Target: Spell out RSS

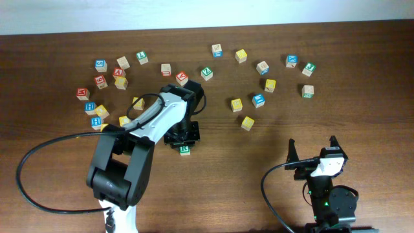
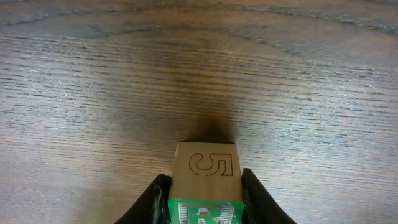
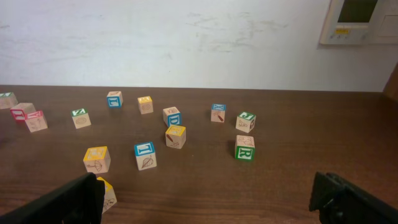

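My left gripper (image 1: 183, 138) is opening around the R cube (image 1: 185, 150), low over the middle of the table. In the left wrist view the jaws (image 2: 206, 182) are at its sides. The R cube (image 2: 205, 211) shows a green-bordered R on top and an engraved 5-like mark on its front. Yellow cubes (image 1: 237, 104) (image 1: 248, 122) (image 1: 270, 85) lie to the right; I cannot read an S on any of them. My right gripper (image 1: 312, 151) is open and empty near the front right edge, also open in its wrist view (image 3: 205, 193).
Several letter cubes are scattered along the back of the table, a cluster at left (image 1: 100, 81) and another at right (image 1: 292, 61). A second green R-like cube (image 3: 244, 149) stands ahead of the right gripper. A black cable (image 1: 39, 155) loops at front left.
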You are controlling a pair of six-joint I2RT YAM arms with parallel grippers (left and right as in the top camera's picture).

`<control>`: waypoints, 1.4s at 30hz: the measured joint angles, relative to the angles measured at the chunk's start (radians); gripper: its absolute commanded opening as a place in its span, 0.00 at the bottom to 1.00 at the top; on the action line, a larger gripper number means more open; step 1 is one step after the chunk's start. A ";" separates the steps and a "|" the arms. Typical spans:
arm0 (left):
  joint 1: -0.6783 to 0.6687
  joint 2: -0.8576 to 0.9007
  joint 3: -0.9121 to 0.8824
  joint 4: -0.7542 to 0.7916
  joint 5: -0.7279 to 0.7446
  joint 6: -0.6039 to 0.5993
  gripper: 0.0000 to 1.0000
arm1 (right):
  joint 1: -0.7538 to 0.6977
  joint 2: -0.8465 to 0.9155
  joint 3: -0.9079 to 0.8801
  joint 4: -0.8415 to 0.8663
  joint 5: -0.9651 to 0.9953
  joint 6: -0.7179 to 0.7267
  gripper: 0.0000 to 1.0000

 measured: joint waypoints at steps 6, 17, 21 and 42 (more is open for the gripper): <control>0.002 0.000 0.004 -0.019 0.016 0.018 0.75 | 0.000 0.000 0.000 0.000 0.000 0.000 0.98; 0.294 -0.002 0.578 -0.378 -0.097 0.058 0.89 | 0.000 0.000 0.000 0.000 0.000 0.000 0.98; 0.370 -0.002 0.561 -0.184 -0.243 0.085 0.99 | 0.000 0.000 0.000 0.000 0.000 0.000 0.98; 0.468 0.080 0.464 -0.021 -0.027 0.748 0.88 | 0.000 0.000 0.000 0.000 0.000 0.000 0.98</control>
